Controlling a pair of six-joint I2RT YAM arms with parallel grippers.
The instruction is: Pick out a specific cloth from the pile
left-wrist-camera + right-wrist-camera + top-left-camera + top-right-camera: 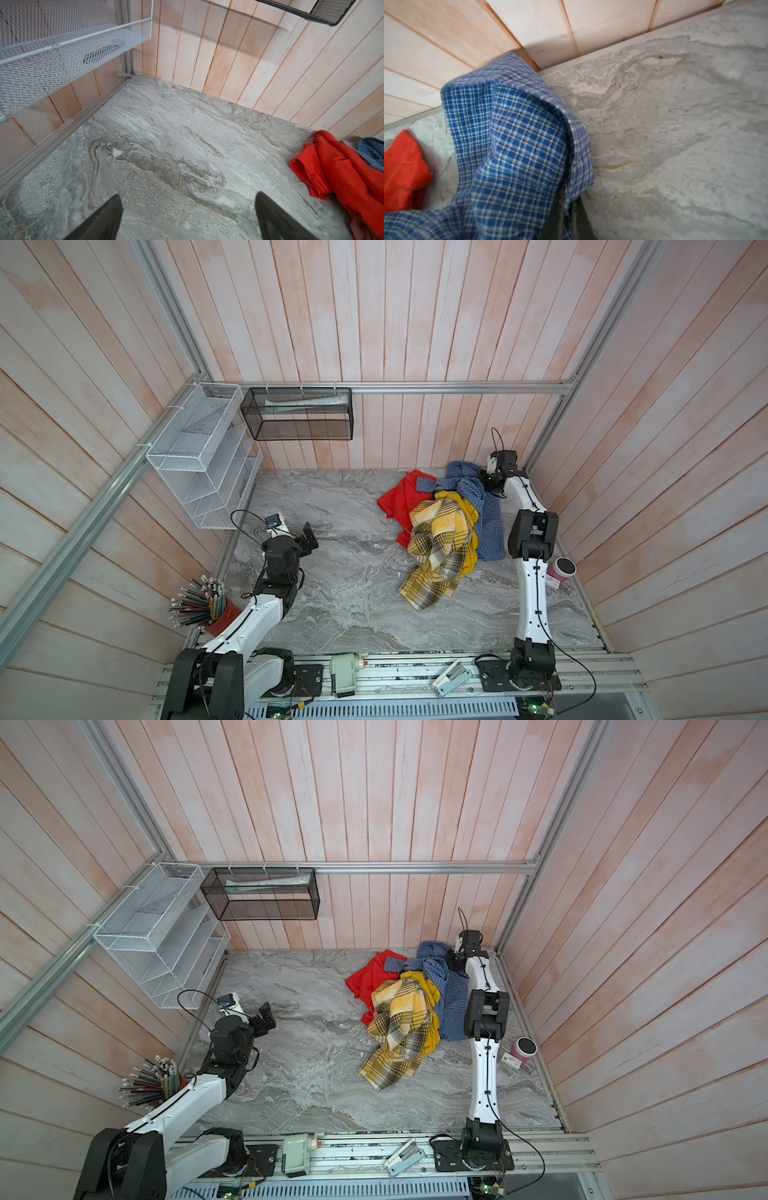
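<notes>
At the back right corner of the bench [332, 593], the right end effector [488, 482] was pressed into the blue checked cloth [492, 531], its jaws closed on a fold of the fabric. The right wrist view showed that cloth [512, 145] bunched up over the dark fingers [580, 218], with a raised flap standing against the plank wall and the marbled surface bare beside it.

Both top views showed the blue checked cloth [455, 1006] lying along the right and back side of the pile [440, 547], partly tucked under a mustard cloth [468, 566] and a yellow plaid cloth [434, 560]. The plaid one sat on top and trailed toward the front of the bench. A red cloth [398, 502] spread out on the left side of the heap, touching the blue fabric at the back.

Well apart from the pile, on the left side, the left end effector [309, 537] hung above bare surface with its jaws spread wide and nothing between them. Its wrist view showed the two fingers [270, 218] apart, the red cloth [342, 176] off to one edge and a sliver of blue check [372, 149] behind it.

A white wire rack [199, 456] and a black mesh basket [299, 414] hung on the walls. A cup of pencils [208, 601] stood beside the left arm, and a pink container [563, 570] stood beside the right arm.
</notes>
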